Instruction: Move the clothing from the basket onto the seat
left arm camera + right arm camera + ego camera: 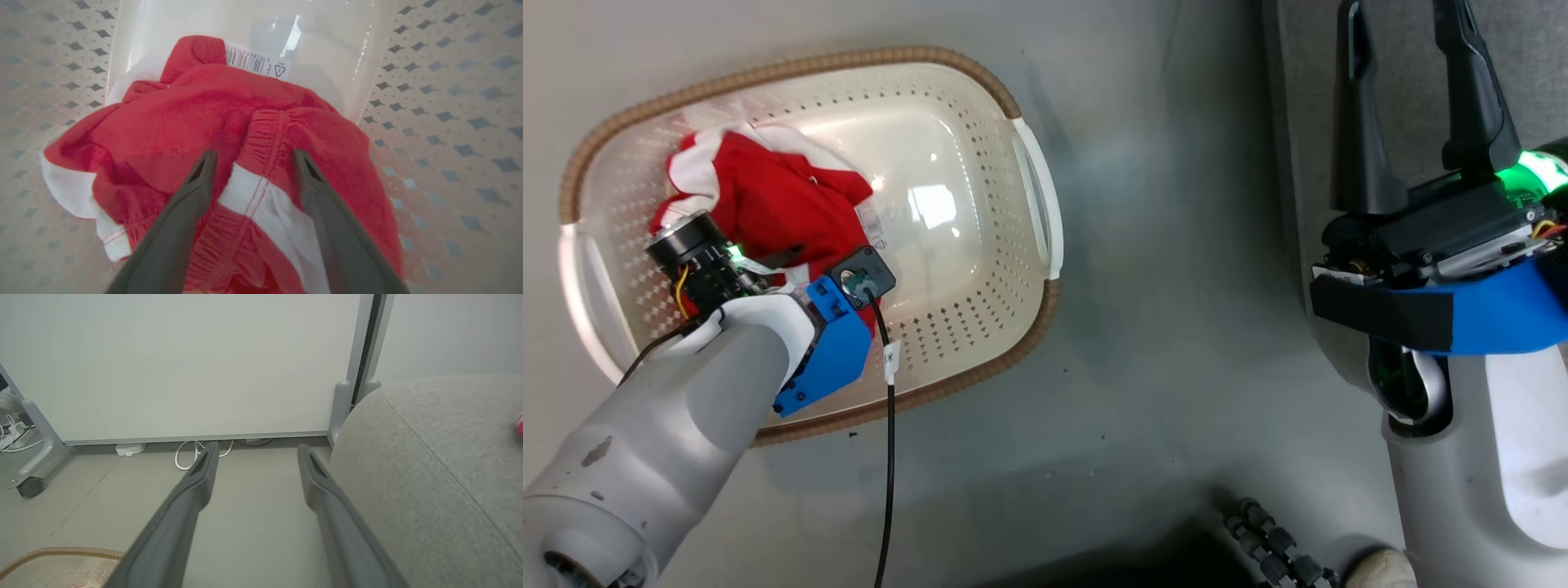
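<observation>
left forearm (686,408) pale grey, reaching from near left toward far, wrist tipped steeply down. blue bracket (829,351) on that wrist, black cable (888,457) trailing off it toward near side. left gripper (253,154) has fingers spread wide, pointing down. right forearm (1486,457) sits at near right. right gripper (1401,24) aimed far, fingers parted too. green light (1535,171) glowing on right wrist.

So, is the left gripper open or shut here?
Open: the left gripper has its fingers spread over the red garment in the basket.
</observation>
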You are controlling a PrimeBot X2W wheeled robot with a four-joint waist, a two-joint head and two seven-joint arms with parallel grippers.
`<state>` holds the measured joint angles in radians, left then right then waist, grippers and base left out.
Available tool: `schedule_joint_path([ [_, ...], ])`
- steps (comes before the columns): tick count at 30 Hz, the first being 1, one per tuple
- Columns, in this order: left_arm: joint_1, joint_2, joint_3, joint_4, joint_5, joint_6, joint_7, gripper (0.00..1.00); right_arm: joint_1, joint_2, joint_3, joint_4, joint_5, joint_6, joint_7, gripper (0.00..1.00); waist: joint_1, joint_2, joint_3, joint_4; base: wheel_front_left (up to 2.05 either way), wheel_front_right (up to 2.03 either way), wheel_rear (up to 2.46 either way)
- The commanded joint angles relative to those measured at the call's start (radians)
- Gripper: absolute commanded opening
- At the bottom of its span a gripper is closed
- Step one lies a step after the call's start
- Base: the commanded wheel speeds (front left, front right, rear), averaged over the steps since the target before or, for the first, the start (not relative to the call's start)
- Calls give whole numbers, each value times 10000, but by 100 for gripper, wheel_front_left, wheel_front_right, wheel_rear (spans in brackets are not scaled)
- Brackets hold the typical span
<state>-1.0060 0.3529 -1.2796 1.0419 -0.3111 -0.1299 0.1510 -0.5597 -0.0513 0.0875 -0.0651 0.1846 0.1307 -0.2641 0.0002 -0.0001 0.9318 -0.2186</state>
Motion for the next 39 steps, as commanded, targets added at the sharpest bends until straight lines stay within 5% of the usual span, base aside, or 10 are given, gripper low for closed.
schedule_joint_path([
  [1,-152,134,-30,-77,-6,-7,182,100,-180,16,35,-140,9,1,-5,100,-2,1,325,-115,0,0,0],
  [16,-612,928,-31,-511,397,-7,1408,100,-233,17,49,-1207,-65,1,-5,100,-2,1,1463,-600,0,0,0],
  [18,-606,947,-33,-523,463,-7,1546,2,-233,17,45,-1249,-92,1,-5,100,-2,1,1497,-621,0,0,0],
  [29,-636,669,-31,-851,396,6,1240,0,-309,18,-111,-1136,-210,1,-5,100,-2,1,1197,-360,0,0,0],
  [39,-830,-361,-30,-1102,-285,5,-810,0,-148,16,-348,-812,-618,1,-5,100,-2,1,109,376,0,0,0],
])
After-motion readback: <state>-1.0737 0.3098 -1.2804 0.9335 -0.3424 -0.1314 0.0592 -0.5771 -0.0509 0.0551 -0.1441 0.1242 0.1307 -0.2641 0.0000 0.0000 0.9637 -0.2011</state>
